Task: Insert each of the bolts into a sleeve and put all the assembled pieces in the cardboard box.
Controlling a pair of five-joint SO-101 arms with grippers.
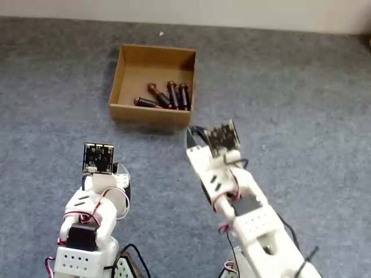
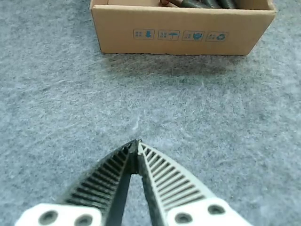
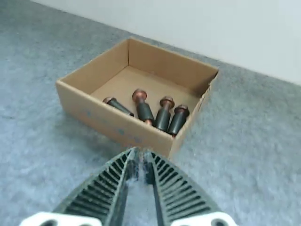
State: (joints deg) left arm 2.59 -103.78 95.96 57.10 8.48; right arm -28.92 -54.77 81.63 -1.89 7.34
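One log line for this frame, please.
left hand: shut, empty | right hand: shut, empty | cardboard box: four assembled pieces inside

We see a tabletop covered from edge to edge in grey, felt-like fabric with a mottled, slightly fuzzy nap. Along its far side we find a plain, pale wall that meets the grey in a straight line. A tiny white speck lies on the fabric near that line.

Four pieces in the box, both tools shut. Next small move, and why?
Likely pull the right tool back from the cardboard box toward rest: four assembled pieces lie inside, and both it and the left tool are shut on nothing, so no grasp seems pending.
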